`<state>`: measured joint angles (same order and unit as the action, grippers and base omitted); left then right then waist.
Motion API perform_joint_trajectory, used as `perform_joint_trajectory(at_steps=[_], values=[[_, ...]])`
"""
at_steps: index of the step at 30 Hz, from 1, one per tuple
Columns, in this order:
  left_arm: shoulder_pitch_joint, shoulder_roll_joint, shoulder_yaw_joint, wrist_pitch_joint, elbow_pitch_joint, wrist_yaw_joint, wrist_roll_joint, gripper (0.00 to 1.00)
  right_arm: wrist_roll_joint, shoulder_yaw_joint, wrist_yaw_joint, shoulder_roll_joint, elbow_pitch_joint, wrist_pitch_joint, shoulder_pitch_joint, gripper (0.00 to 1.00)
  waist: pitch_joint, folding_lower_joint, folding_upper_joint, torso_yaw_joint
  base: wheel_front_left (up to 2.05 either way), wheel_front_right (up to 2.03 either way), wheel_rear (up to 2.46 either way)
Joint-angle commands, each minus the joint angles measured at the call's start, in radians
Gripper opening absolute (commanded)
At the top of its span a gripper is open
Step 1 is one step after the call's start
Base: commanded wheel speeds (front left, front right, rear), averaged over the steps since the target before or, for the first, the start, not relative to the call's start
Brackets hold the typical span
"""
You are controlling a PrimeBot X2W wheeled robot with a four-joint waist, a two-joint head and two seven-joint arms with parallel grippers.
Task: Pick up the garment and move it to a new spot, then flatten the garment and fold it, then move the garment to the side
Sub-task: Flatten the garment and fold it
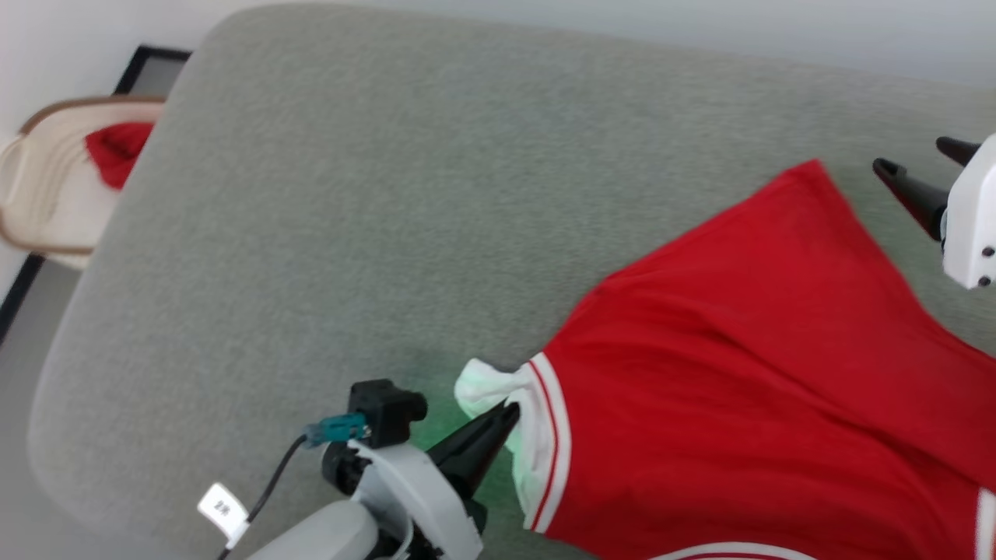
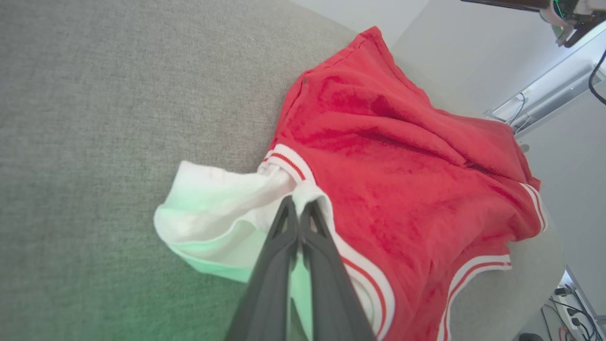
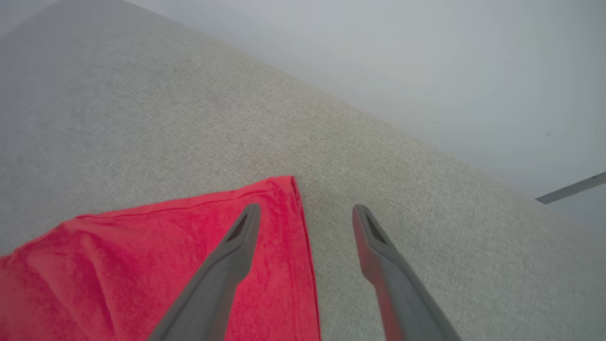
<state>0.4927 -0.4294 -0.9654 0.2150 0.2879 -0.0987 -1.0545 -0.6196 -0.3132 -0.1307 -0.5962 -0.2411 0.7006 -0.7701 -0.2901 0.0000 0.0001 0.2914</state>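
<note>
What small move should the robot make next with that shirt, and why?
Probably lower the right gripper and close it on the red jersey corner: its jaws stand open astride that edge, while the left gripper is shut on the white sleeve.

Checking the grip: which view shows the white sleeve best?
The left wrist view: the white sleeve fills the middle, the left gripper shut on its edge. The head view shows it small, partly behind the fingers. The right wrist view shows a red corner of the shirt.
</note>
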Motion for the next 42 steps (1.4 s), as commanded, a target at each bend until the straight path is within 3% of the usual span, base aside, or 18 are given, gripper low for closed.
perform_joint_trajectory(at_steps=[1,11,21,22,23,28,36,42], values=[[0.014,0.006,-0.001,0.004,0.003,-0.007,0.007,0.0,-0.009,-0.008,0.0,-0.006,-0.01,0.001,-0.015,1.0,-0.043,0.0,-0.0001,0.054,0.0,0.0,0.0],[0.075,0.083,-0.043,0.02,0.056,-0.03,0.01,0.0,-0.046,-0.112,0.0,-0.028,-0.274,0.076,-0.157,1.0,-0.112,0.0,-0.0001,0.156,0.0,0.0,0.0],[0.108,0.115,-0.079,0.038,0.072,-0.034,-0.012,0.0,-0.087,-0.171,0.001,-0.011,-0.475,0.183,-0.204,1.0,-0.154,0.0,-0.0001,0.2,0.0,0.0,0.0],[0.111,0.115,-0.082,0.04,0.072,-0.034,-0.016,0.0,-0.084,-0.175,0.001,-0.008,-0.494,0.2,-0.204,0.63,-0.156,0.0,-0.0001,0.201,0.0,0.0,0.0],[0.114,0.115,-0.085,0.04,0.072,-0.034,-0.02,0.0,-0.085,-0.182,0.001,-0.004,-0.506,0.214,-0.206,0.0,-0.158,0.0,-0.0001,0.202,0.0,0.0,0.0],[0.12,0.111,-0.096,0.045,0.075,-0.034,-0.033,0.0,-0.08,-0.196,0.0,0.0,-0.543,0.252,-0.22,0.0,-0.16,0.0,-0.0001,0.202,0.0,0.0,0.0],[0.126,0.096,-0.103,0.049,0.084,-0.033,-0.049,0.0,-0.084,-0.194,0.0,0.012,-0.545,0.209,-0.252,0.0,-0.131,0.0,-0.0001,0.177,0.0,0.0,0.0],[0.148,0.047,-0.114,0.042,0.065,-0.033,-0.069,0.0,-0.108,-0.198,0.0,0.028,-0.518,0.157,-0.284,0.0,-0.084,0.0,-0.0001,0.141,0.0,0.0,0.0]])
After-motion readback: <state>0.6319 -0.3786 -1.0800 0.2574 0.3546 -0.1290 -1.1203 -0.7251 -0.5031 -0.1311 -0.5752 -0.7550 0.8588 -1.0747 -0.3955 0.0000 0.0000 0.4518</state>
